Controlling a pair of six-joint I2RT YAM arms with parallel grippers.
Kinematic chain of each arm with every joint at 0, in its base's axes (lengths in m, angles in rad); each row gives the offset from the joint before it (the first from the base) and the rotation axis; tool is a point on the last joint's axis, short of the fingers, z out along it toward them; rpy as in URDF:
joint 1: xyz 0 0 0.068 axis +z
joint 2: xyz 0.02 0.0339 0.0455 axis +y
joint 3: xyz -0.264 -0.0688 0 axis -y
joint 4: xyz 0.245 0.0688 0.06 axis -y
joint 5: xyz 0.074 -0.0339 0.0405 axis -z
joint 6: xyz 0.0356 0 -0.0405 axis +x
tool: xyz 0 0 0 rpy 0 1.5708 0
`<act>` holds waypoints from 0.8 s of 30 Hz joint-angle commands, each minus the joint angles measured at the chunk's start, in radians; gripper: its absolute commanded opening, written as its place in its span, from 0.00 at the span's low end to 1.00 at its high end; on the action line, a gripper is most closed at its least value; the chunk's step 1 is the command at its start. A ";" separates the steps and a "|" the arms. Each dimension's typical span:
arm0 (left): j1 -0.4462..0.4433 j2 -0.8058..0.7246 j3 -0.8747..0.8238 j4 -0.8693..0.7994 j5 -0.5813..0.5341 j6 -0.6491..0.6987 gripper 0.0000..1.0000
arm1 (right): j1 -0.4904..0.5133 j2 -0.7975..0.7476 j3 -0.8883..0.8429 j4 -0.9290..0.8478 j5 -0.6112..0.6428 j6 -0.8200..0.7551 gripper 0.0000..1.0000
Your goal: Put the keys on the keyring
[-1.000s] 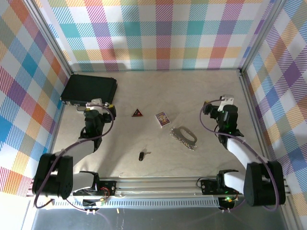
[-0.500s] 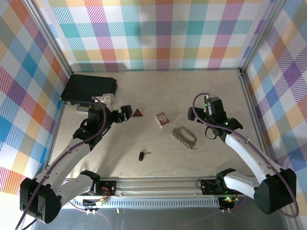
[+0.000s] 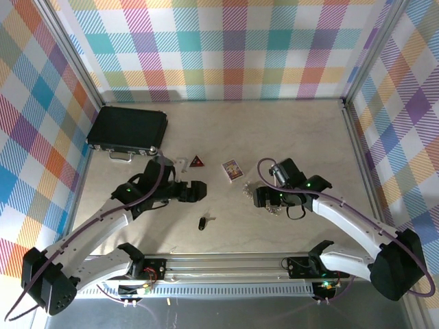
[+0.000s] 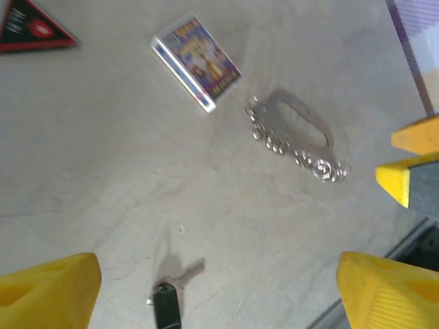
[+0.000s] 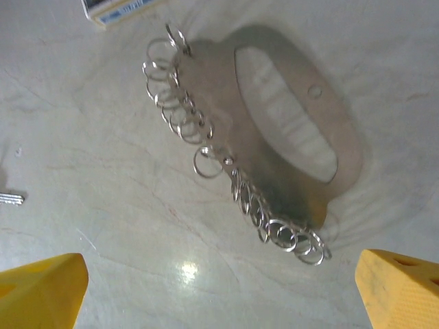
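The key (image 3: 202,223), with a black head and a short silvery blade, lies flat on the table; in the left wrist view the key (image 4: 168,301) sits just left of centre between my yellow fingertips (image 4: 48,291). My left gripper (image 3: 197,190) hovers open above and behind it. The keyring (image 5: 274,137) is a silvery oval loop with a row of small rings along one side. My right gripper (image 3: 258,198) hangs open right over the keyring (image 3: 247,188), hiding most of it from above. The keyring (image 4: 298,137) lies apart from the key.
A small purple card (image 3: 232,169) and a red-and-black triangle (image 3: 197,162) lie behind the key. A black case (image 3: 128,128) sits at the back left. Checked walls close in the table on three sides, and a metal rail (image 3: 226,264) runs along the near edge.
Both arms have swung inward from the sides. The left gripper now hovers near the key and the right gripper over the keyring. Key and keyring have not moved.
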 commanded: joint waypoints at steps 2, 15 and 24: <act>-0.090 0.106 -0.036 0.206 0.049 -0.074 0.81 | 0.000 -0.080 -0.059 0.017 -0.032 0.057 0.99; -0.113 0.418 0.075 0.453 0.173 -0.101 0.70 | -0.088 -0.115 -0.047 0.038 -0.115 0.002 0.96; -0.111 0.301 -0.010 0.465 0.163 -0.087 0.70 | -0.178 0.166 0.089 0.149 -0.276 -0.162 0.73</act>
